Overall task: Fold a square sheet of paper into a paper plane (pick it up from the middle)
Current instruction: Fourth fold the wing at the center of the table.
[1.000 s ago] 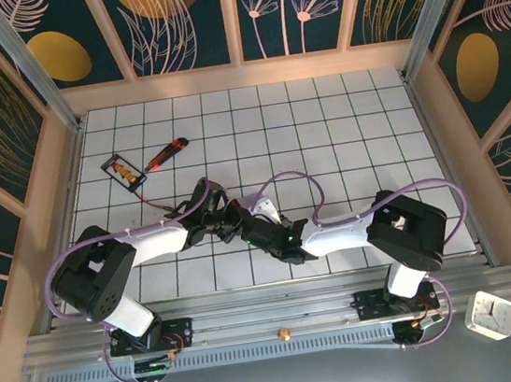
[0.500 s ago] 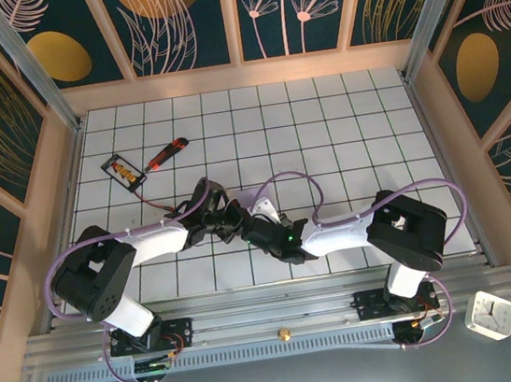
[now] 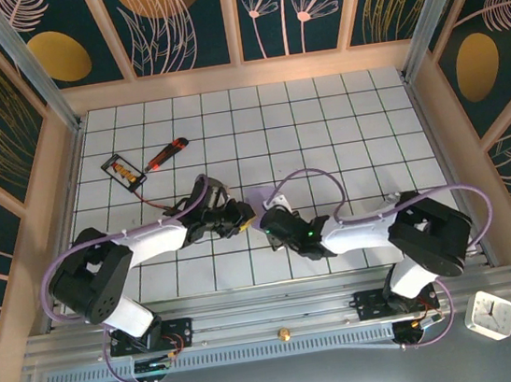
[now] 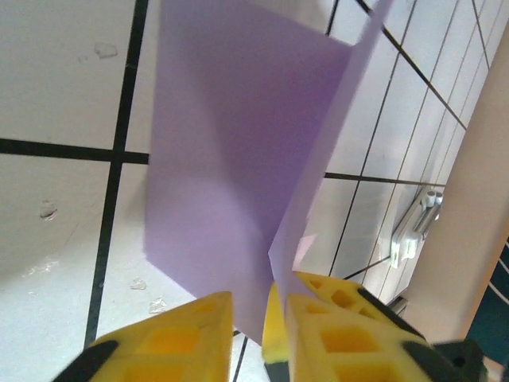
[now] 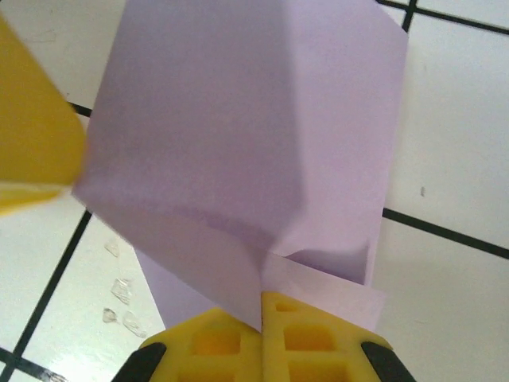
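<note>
Over the white gridded surface (image 3: 321, 116) near-centre, my right arm (image 3: 373, 224) swung right since a second ago. Left claw (image 4: 256, 306) now slightly parted around the pale lavender square paper sheet (image 5: 238, 143), right claw (image 5: 262, 314) clamped on it, crease running away from both.

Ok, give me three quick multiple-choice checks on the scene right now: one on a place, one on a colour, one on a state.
1. Where does the utility knife lie relative to the black-framed card?
A) to its right
B) to its left
C) on top of it

2. What colour is the sheet of paper?
A) white
B) pale purple
C) green

3. The right gripper is:
A) wide open
B) shut on the knife
C) shut on the sheet of paper

Answers:
1 A: the top view shows the knife right of the card.
2 B: both wrist views show lavender paper.
3 C: its yellow fingers meet with the paper pinched between them.
</note>
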